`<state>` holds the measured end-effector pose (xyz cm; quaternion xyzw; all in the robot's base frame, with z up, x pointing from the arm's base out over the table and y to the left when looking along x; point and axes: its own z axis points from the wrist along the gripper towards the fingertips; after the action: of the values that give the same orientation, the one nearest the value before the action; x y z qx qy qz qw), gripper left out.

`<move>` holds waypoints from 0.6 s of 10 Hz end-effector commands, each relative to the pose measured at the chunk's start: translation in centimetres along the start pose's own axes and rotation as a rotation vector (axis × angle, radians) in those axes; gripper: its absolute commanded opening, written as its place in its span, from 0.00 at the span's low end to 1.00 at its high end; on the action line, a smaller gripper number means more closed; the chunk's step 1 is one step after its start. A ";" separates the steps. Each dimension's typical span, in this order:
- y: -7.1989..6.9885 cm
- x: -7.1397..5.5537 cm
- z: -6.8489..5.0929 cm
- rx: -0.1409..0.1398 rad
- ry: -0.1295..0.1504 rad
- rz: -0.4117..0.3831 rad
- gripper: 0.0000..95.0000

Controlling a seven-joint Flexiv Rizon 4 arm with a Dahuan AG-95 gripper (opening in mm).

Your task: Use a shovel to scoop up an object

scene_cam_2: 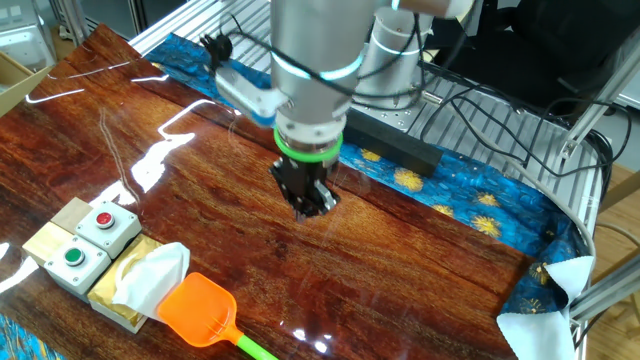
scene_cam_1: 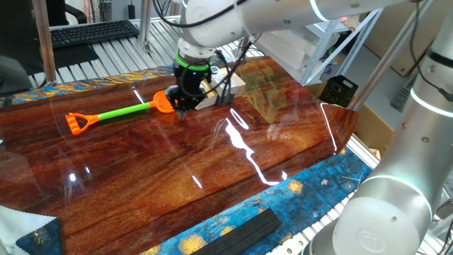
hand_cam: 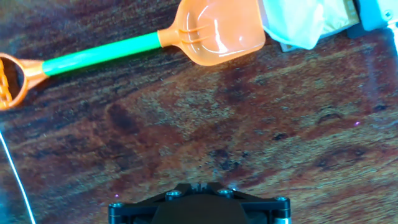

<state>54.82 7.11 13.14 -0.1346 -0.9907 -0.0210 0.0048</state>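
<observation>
The shovel (scene_cam_1: pixel 127 111) lies flat on the wooden table, with its orange blade (scene_cam_1: pixel 164 103) towards the object and its orange D handle at the left. The object, a tan box with white tissue (scene_cam_2: pixel 140 283), touches the blade's tip (scene_cam_2: pixel 198 308). My gripper (scene_cam_1: pixel 182 108) hangs well above the table beside the blade, holding nothing. In the other fixed view, my gripper (scene_cam_2: pixel 309 206) has its fingers together. The hand view shows the shovel (hand_cam: pixel 99 53) and the tissue (hand_cam: pixel 305 22) at the top. My fingertips are out of sight there.
A grey box with a red and a green button (scene_cam_2: pixel 90 240) stands against the tan box. A black bar (scene_cam_1: pixel 241 232) lies on the blue patterned cloth at the table's near edge. A keyboard (scene_cam_1: pixel 92 32) sits beyond the far edge.
</observation>
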 end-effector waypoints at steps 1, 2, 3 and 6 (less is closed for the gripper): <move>0.8 -0.5 0.7 0.008 -0.006 0.020 0.00; 1.2 -0.9 0.9 0.008 -0.004 0.024 0.00; 1.7 -1.3 1.2 0.007 -0.004 0.033 0.00; 2.3 -2.2 1.4 0.010 0.003 0.050 0.00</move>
<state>57.78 8.80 11.85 -0.1598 -0.9870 -0.0156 0.0086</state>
